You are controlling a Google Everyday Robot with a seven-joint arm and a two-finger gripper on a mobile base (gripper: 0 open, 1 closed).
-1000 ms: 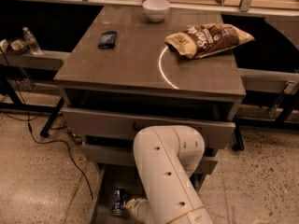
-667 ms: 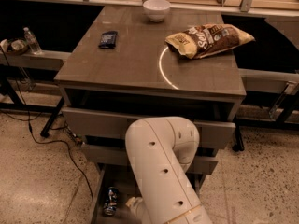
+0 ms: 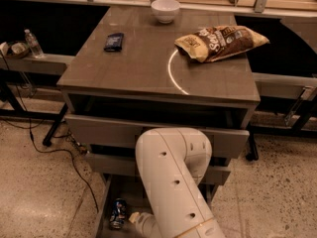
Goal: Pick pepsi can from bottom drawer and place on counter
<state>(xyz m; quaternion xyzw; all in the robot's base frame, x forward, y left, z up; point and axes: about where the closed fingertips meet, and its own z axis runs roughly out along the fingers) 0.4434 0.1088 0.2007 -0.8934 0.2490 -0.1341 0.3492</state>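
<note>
I am taking everything from the counter (image 3: 148, 68), the broad wood-grain top with the thin white arc (image 3: 172, 73) on it. Below its front edge hang three grey drawers, and the bottom drawer (image 3: 130, 192) sits pulled out towards me at floor level.

The pepsi can (image 3: 117, 213) is inside that drawer, under the counter's front-left part and against the drawer's left side. It looks to be leaning or lying rather than standing square, though the angle down there is poor.

The gripper (image 3: 134, 218) is low in the same drawer, under the counter's front edge and just beside the can on its right. Whether they touch I cannot say. Only a pale stub of the gripper shows past the arm (image 3: 173, 182), so I cannot tell whether it is released or clenched. The arm's white bulk rises in front of the counter and covers the middle of the two upper drawers (image 3: 104, 130).

On the counter:
- a white bowl (image 3: 165, 10) at the back edge
- a flat dark packet (image 3: 114, 41) towards the left side
- a chip bag (image 3: 220, 41) on the back right, its corner over the top of the arc

Left of the counter, a water bottle (image 3: 33, 43) stands on a low shelf.
</note>
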